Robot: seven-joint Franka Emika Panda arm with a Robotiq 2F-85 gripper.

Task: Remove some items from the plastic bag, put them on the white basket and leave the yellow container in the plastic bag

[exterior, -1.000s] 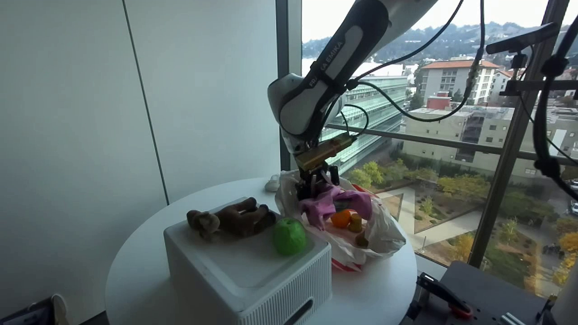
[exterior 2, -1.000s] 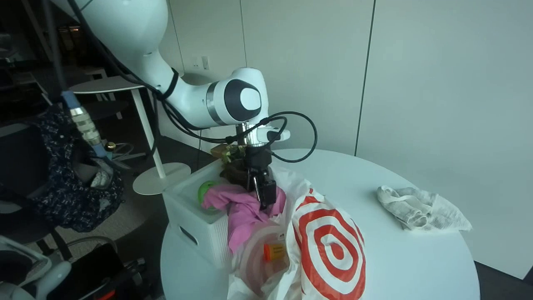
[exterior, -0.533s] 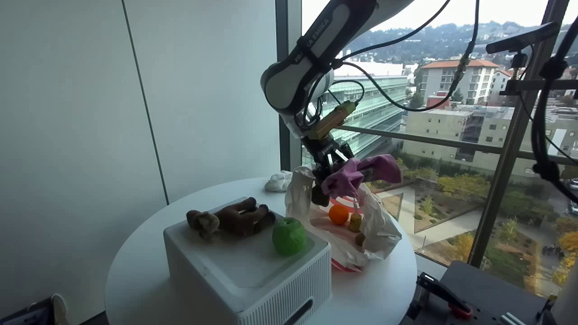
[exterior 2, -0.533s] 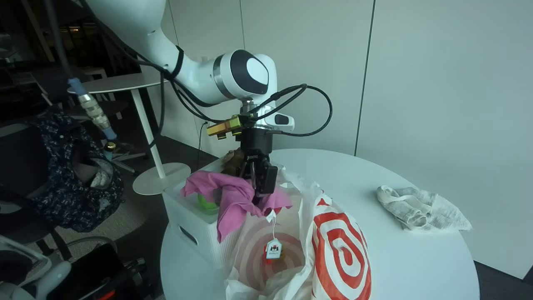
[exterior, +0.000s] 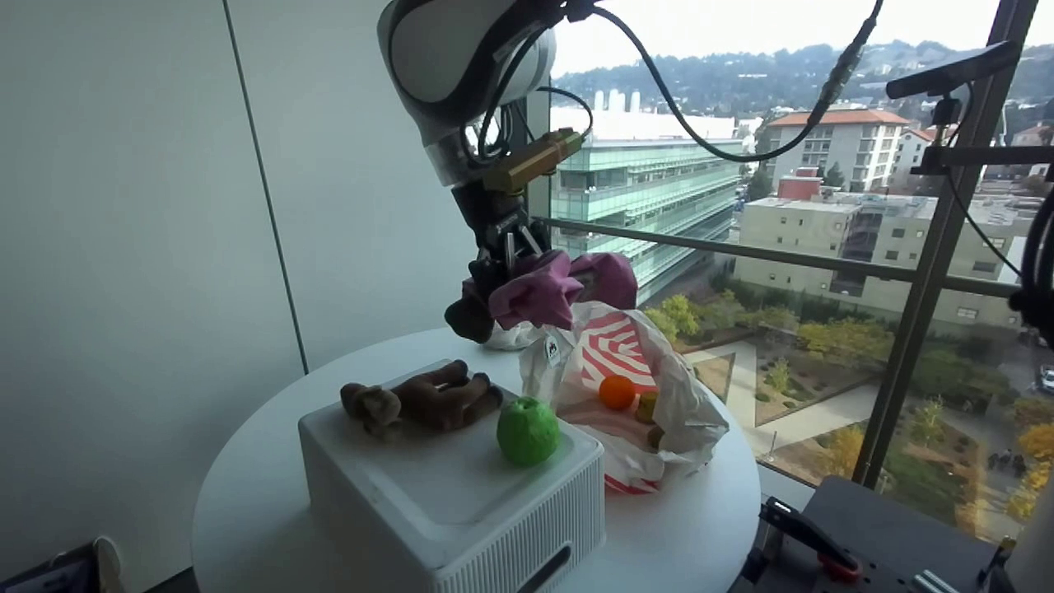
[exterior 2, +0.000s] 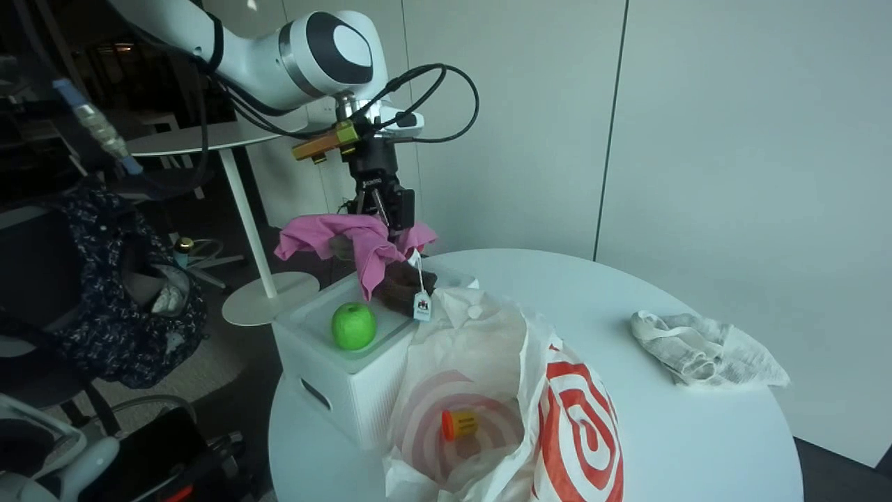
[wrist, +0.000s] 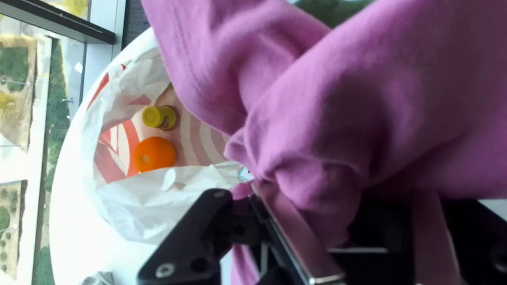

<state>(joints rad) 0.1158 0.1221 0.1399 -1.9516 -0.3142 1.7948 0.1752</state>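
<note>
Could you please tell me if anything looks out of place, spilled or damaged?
Mildly odd: a crumpled whitish bundle lies on the round table, apart from the plastic bag and the white basket, and seems unrelated to the task. I see nothing spilled or damaged.

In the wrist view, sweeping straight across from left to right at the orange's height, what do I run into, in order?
Window → table → plastic bag → orange → plastic bag again → pink cloth, which runs to the right edge.
</note>
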